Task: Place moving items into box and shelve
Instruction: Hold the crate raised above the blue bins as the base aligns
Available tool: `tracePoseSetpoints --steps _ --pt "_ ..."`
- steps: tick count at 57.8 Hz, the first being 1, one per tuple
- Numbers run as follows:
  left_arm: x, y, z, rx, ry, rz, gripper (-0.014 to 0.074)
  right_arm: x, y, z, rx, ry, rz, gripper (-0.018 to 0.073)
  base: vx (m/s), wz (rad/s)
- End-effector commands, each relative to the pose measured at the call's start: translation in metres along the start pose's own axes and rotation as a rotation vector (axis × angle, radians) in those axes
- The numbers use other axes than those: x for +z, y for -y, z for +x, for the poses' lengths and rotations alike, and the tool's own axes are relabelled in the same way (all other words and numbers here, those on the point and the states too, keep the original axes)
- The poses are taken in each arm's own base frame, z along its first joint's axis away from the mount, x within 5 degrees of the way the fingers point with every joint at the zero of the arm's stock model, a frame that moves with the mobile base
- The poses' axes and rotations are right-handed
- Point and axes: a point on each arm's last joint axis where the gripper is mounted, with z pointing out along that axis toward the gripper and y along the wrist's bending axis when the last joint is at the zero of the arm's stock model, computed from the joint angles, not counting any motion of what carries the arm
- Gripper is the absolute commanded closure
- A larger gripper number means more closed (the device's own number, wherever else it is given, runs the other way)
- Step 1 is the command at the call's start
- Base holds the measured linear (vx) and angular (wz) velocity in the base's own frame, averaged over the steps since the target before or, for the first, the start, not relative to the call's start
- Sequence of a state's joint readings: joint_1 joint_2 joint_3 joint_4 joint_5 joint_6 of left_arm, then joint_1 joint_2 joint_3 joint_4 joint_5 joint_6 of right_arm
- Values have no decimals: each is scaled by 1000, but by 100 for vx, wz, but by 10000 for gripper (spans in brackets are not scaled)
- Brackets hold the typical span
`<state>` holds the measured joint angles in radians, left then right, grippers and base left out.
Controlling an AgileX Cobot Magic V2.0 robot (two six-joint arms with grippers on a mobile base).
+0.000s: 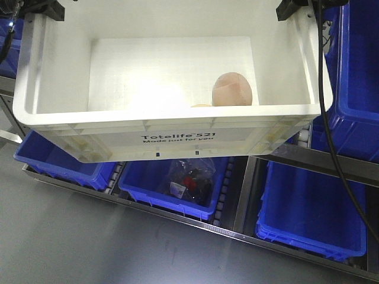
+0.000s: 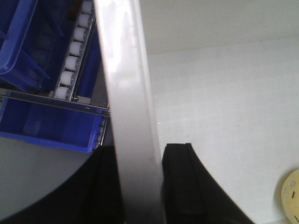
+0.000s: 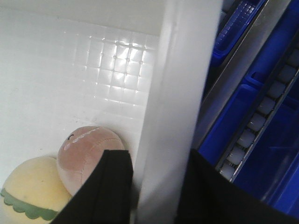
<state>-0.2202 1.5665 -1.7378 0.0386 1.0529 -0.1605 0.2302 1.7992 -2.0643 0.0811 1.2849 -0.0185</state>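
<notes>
The box (image 1: 177,137), a large white crate with black print, hangs tilted in front of the shelf, held by both side rims. My left gripper (image 1: 44,9) is shut on the left rim; in the left wrist view its gripper (image 2: 140,158) has one black finger on each side of the box wall (image 2: 124,93). My right gripper (image 1: 299,9) grips the right rim the same way, its gripper (image 3: 161,168) astride the box rim (image 3: 182,70). Inside, in the right corner, lie the moving items: a pinkish-beige lump (image 1: 232,90) (image 3: 84,151) and a pale yellow one (image 3: 30,186) (image 2: 292,196).
Blue bins (image 1: 308,213) fill the metal shelf below and to the right; the middle one holds a clear bag (image 1: 189,177) with red and black contents. Roller rails (image 2: 72,60) run between bins. A black cable (image 1: 331,118) hangs down on the right. Grey floor lies below.
</notes>
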Motion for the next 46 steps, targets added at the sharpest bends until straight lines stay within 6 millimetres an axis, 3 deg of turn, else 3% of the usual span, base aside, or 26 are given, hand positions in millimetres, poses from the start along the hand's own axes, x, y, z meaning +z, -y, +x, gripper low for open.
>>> tracePoseSetpoints --steps 1,46 --pt "-36 6 -18 7 219 54 594 -45 -6 -5 -19 140 -28 564 0 0" --pt "-36 6 -19 6 227 55 594 -45 -6 -6 -19 144 -28 564 0 0"
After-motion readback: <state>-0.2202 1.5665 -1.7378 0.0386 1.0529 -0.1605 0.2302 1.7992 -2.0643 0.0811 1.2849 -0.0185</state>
